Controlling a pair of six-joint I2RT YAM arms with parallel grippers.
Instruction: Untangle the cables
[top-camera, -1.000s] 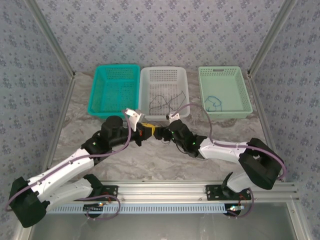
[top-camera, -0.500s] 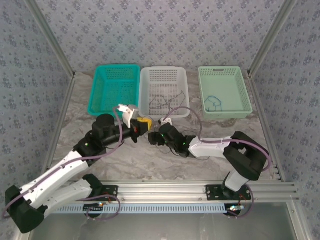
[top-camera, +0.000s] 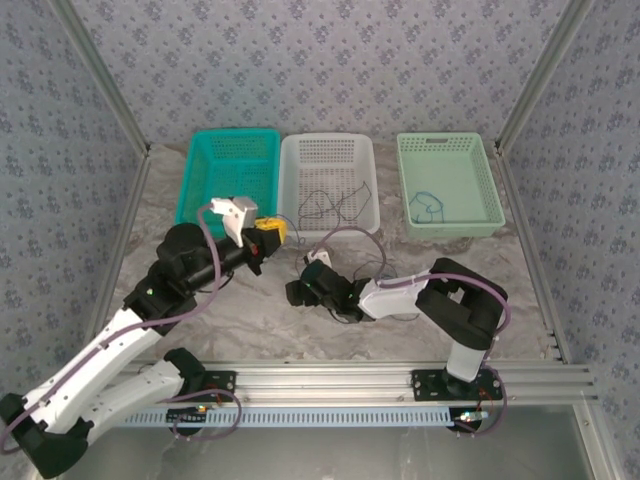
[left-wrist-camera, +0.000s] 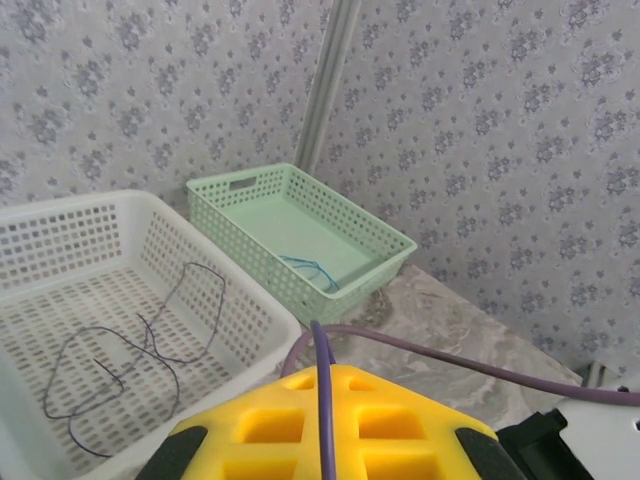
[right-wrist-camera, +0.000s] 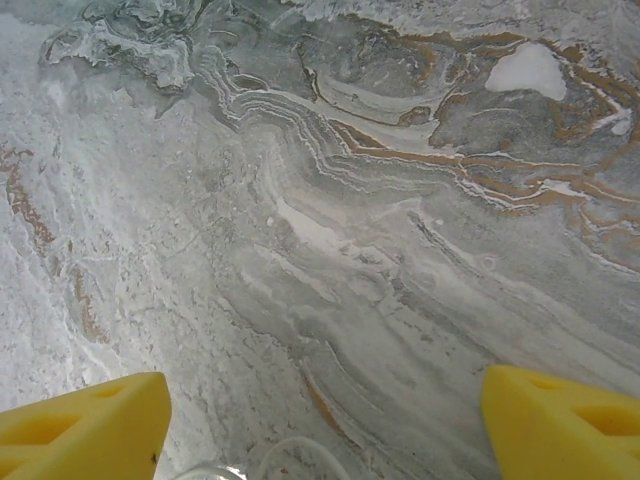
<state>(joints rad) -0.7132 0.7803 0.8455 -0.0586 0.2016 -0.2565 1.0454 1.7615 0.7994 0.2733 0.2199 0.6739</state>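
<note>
So the left gripper (top-camera: 264, 232) looks clamped shut, can't tell if it's pinching anything. The right gripper (right-wrist-camera: 325, 400) is wide open over the bare marble table (right-wrist-camera: 330, 220). The black cables (left-wrist-camera: 150, 335) sprawl in the white basket (left-wrist-camera: 80, 235) just ahead of the left gripper, the nearer one, and a blue cable (left-wrist-camera: 312, 268) sits in the green basket (left-wrist-camera: 250, 240) beyond.

Baskets: three. One teal basket (top-camera: 232, 133), one white basket (top-camera: 328, 138), one pale green basket (top-camera: 445, 138). Cables: one blue cable (top-camera: 428, 207) in the pale green; one dark tangle (top-camera: 338, 203) in the white, strand count unclear. Robot arms: two, left arm (top-camera: 130, 330) and right arm (top-camera: 400, 293).
</note>
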